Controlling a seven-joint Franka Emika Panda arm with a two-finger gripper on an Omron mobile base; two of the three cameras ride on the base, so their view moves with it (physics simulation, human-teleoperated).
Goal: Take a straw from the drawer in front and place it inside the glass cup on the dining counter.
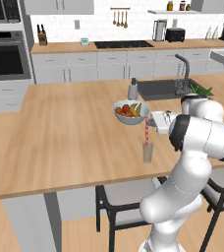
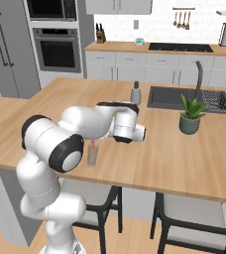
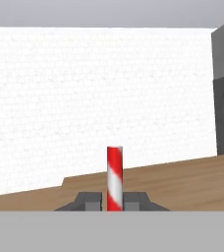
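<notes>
the gripper [image 3: 114, 202] has its fingers closed against the straw [image 3: 115, 177], which stands upright between them. in the left base view the straw [image 1: 146, 132] hangs with its lower end at the rim of the glass cup [image 1: 147, 152] on the dining counter [image 1: 60, 133], just in front of the fruit bowl [image 1: 130, 112].

White tiled wall [image 1: 133, 19], grey cabinets [image 1: 114, 64], wood floor [image 1: 79, 236] — apparently evenly lit.

The straw [image 1: 146, 130] is held at the rim of the glass cup [image 1: 148, 153] on the dining counter [image 1: 60, 138], before the fruit bowl [image 1: 130, 112].
</notes>
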